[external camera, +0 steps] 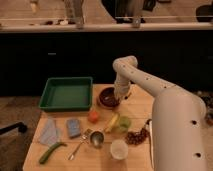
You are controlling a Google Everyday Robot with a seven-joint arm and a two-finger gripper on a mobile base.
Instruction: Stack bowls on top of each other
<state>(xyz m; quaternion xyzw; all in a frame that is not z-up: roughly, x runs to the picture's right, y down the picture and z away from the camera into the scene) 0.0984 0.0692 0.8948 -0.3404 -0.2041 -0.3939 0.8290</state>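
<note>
**Arm down at the dark bowl, stack not yet made**

While the white arm reaches out over the wooden bench (60,155), its tool (118,97) sits low at the right rim of the dark maroon bowl (107,97), which stands near the bench's far edge, just right of the green tray (66,92). Whether the tool is spread or pinching the rim I cannot tell from where I stand. I can pick out only this one bowl for certain; a small orange-red thing (93,116) lies just in front of it, apart from it, too small to name.

To my eye the step wants a gentle touch at the rim, since a glossy bowl may slip or tip.

Around it lie a banana (112,121), a green cup (123,123), a white cup (118,148), a spoon (79,145) and a blue sponge (73,127). Behind runs a dark counter front in a dim room.
</note>
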